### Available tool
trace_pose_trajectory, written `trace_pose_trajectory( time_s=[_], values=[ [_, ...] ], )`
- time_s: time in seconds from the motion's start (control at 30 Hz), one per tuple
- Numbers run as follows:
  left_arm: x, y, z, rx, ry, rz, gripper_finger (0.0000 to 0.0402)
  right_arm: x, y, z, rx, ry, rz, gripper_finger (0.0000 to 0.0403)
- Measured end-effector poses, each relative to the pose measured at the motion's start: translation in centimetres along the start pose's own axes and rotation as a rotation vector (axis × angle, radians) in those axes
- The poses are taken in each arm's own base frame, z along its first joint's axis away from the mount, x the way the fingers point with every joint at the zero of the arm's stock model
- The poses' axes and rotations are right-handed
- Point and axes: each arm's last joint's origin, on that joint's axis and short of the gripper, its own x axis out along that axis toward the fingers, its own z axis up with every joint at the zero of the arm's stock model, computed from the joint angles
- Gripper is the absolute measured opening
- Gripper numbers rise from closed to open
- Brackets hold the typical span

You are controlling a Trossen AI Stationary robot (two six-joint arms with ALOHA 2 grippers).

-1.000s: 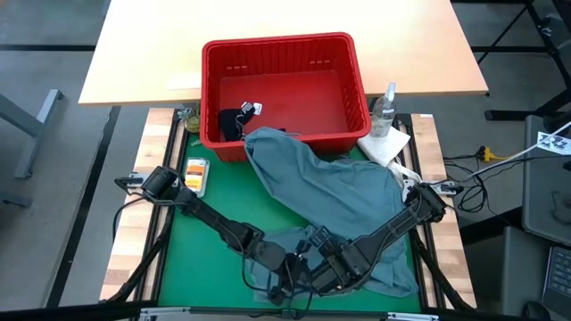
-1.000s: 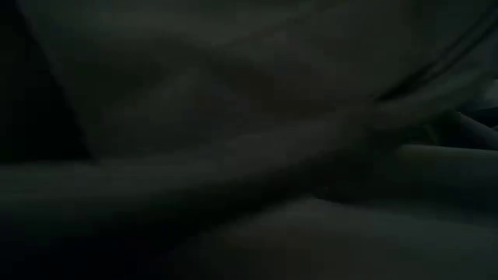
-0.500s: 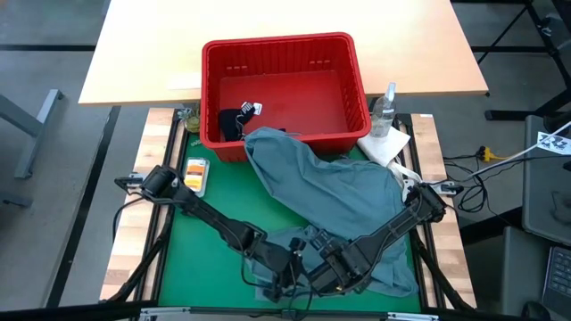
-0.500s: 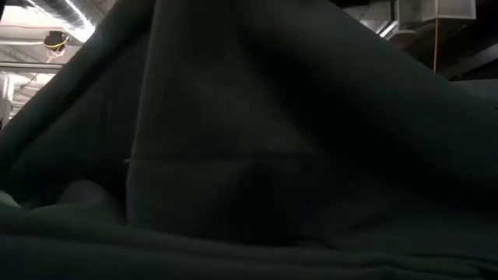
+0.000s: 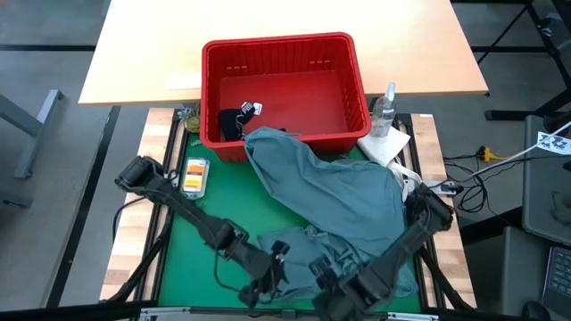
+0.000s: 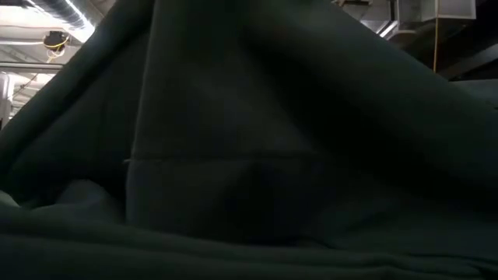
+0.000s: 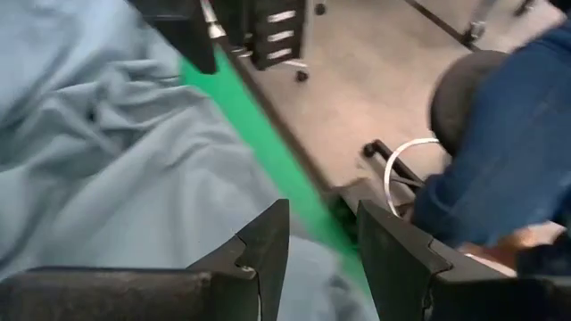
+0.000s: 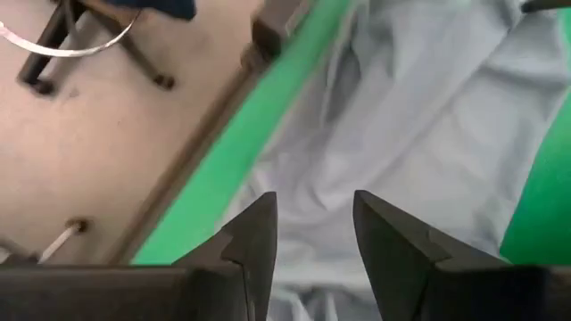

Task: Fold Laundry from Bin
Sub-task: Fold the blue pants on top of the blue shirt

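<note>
2 dark, near-black jointed arms, each built of slim tubular links with bulkier joint housings. Thin black cables trail from both bases. Each wrist carries 2 flat, angular black fingers (image 7: pixel 268 241) (matte, with stepped inner edges).

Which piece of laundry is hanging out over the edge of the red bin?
The big grey-blue garment. It drapes over the bin's front rim onto the green mat, while the small dark garment lies wholly inside the bin.

left claw (image 7: pixel 323 259) fingers parted, right claw (image 8: pixel 314 241) fingers parted, both low
</note>
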Motion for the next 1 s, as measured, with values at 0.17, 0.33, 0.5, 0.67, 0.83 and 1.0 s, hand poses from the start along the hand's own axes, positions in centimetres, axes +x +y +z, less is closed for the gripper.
trace_pose_trajectory(
  time_s=[0.17,0.33,0.5,0.67,0.83,1.0],
  values=[
    [0.2,-3.5,-0.5,0.029,0.006,-0.052,0.0128,1.6,3.0,0.9,-0.024,-0.079,-0.083,0.0150],
    [0.4,-6.7,-1.3,-0.090,0.007,0.003,0.0128,3.8,4.9,1.3,-0.056,-0.081,-0.089,0.0150],
    [2.1,-9.0,-3.2,-0.238,0.000,0.133,0.0128,5.7,5.5,1.2,-0.073,-0.041,-0.102,0.0150],
    [4.1,-9.5,-4.9,-0.383,-0.028,0.261,0.0128,7.2,5.6,1.1,-0.078,-0.015,-0.139,0.0150],
    [5.6,-8.6,-6.1,-0.485,-0.034,0.345,0.0128,7.8,5.6,1.1,-0.079,-0.005,-0.185,0.0150],
    [6.3,-7.4,-6.5,-0.544,-0.030,0.383,0.0128,8.5,5.6,0.9,-0.082,0.016,-0.192,0.0150]
  ],
)
